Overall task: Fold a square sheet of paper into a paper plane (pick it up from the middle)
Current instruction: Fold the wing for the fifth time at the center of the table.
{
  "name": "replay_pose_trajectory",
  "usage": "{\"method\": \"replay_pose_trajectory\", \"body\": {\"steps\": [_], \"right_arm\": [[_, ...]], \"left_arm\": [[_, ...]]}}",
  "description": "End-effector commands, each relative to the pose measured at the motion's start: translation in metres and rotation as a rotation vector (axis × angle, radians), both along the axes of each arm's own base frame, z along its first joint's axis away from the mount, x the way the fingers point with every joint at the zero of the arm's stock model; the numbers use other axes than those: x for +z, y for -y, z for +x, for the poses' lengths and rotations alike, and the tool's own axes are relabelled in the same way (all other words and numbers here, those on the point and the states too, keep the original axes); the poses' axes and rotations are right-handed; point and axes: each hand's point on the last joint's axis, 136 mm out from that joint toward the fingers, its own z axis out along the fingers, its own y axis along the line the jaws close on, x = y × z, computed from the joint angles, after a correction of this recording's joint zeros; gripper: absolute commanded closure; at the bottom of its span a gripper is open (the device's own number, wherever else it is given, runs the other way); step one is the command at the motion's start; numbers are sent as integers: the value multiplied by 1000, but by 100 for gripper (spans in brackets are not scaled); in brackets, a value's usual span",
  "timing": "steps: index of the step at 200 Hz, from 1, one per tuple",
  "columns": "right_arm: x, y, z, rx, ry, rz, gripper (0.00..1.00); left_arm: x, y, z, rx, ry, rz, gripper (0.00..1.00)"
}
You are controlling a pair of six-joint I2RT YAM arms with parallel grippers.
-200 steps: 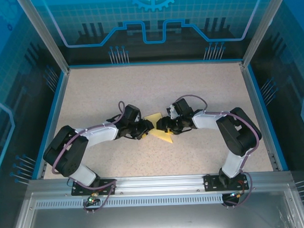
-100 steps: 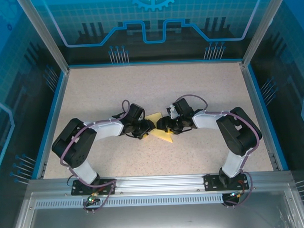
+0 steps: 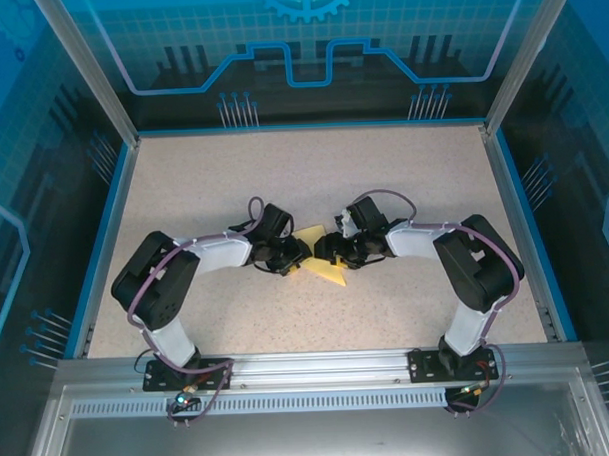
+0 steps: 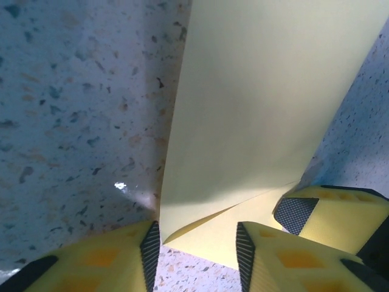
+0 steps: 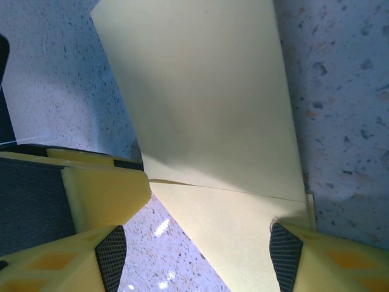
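I'm looking into a blue-lit enclosure [image 3: 308,48] with a speckled beige counter [image 3: 403,175] inside. The counter is stone-patterned and matte, framed by blue edging, with an aluminium rail [image 3: 319,366] along the near side. There is broad bare surface toward the far wall and on both flanks, so I have room to swing out either way.

The left arm [image 3: 215,256] and right arm [image 3: 425,242] both reach inward and nearly meet at the counter's middle. Between them lies the yellow paper [image 3: 329,271], flat on the counter and folded into a pointed, wedge-like shape with crisp straight edges.

Up close the paper [image 4: 261,103] is smooth and plain, with one flap lying over another along a sharp crease. The left jaws are open. Their yellow fingers [image 4: 97,261] stand apart with a folded corner of the paper in the gap, and the black textured pads [image 4: 150,244] are clear of it.

The right jaws are spread wide and straddle the paper [image 5: 206,103]. One pad [image 5: 284,255] sits right at the paper's edge.
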Motion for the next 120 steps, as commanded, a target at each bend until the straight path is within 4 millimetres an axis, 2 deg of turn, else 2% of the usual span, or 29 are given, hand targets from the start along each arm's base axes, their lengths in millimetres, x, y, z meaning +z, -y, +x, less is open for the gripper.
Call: {"method": "replay_pose_trajectory", "body": {"steps": [1, 48, 92, 120], "right_arm": [[-50, 31, -34, -9, -150, -154, 32], [-51, 32, -36, -9, -152, -159, 32], [-51, 35, -35, 11, -133, -170, 36], [-41, 29, -27, 54, -57, -140, 36]], "left_arm": [[7, 8, 5, -21, 33, -12, 62], [2, 8, 4, -18, 33, -17, 67], [12, 11, 10, -11, 84, -47, 71], [13, 8, 6, -16, 90, -47, 78]]}}
